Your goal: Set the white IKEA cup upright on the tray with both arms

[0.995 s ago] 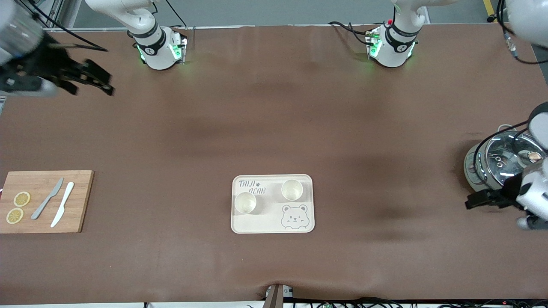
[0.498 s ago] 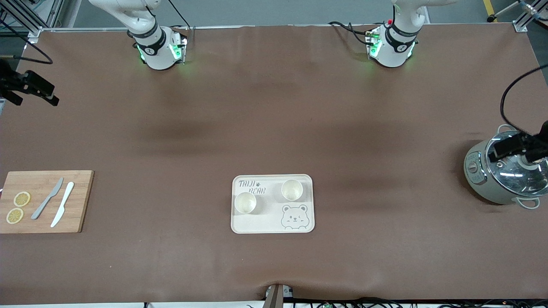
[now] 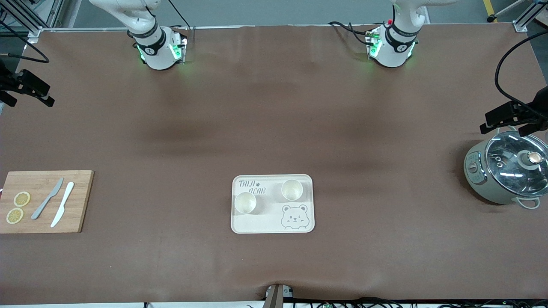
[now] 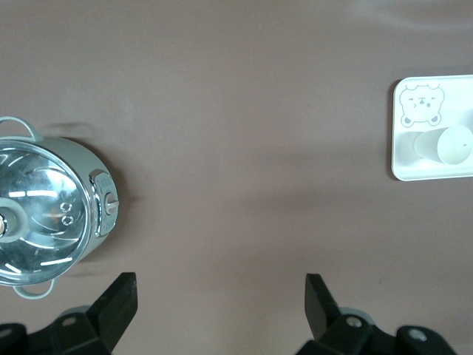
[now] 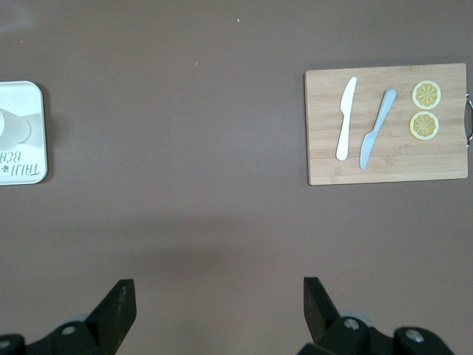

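Two white cups (image 3: 292,190) (image 3: 245,202) stand upright on the cream tray (image 3: 272,224), which lies midway along the table's length, near the edge closest to the front camera. The left gripper (image 3: 501,117) hangs with its fingers spread and empty above the left arm's end of the table, just beside the lidded pot (image 3: 505,173). The right gripper (image 3: 32,89) hangs released and empty over the right arm's end, well apart from the wooden cutting board (image 3: 45,201) with its two knives (image 3: 62,210) (image 3: 47,198) and lemon slices (image 3: 18,207).

cream tray (image 3: 272,222) with grey winking bear, brown table (image 3: 274,128)
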You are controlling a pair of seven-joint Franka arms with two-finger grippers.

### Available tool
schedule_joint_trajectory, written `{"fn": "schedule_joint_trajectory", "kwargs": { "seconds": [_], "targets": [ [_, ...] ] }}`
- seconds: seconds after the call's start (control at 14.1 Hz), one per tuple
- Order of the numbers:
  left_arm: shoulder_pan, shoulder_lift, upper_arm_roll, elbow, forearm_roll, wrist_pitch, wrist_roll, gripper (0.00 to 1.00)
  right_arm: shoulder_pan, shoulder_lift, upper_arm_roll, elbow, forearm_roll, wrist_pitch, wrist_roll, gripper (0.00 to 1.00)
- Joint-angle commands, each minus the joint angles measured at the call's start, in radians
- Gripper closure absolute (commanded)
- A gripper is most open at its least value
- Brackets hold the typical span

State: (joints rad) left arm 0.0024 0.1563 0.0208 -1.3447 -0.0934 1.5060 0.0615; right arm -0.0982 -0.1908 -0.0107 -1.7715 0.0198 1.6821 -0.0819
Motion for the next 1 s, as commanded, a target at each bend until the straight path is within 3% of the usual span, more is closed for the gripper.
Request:
{"fn": "schedule_joint_trajectory", "kwargs": {
  "seconds": [0.0,0.21,0.92],
  "targets": [
    [-0.007,-0.07,-0.004,-0.068,0.027,-0.012,0.006,0.0,-0.011,-0.009,0.009,0.027,-0.006,-0.019,-0.01,0.0],
    [-0.012,-0.132,-0.012,-0.148,0.047,0.0,-0.009,0.0,-0.009,-0.007,0.011,0.029,-0.006,-0.019,-0.009,0.0],
    [-0.019,-0.074,-0.018,-0.068,0.061,0.0,-0.025,0.0,-0.008,0.008,0.011,0.03,0.0,-0.018,-0.01,0.0]
  ]
}}
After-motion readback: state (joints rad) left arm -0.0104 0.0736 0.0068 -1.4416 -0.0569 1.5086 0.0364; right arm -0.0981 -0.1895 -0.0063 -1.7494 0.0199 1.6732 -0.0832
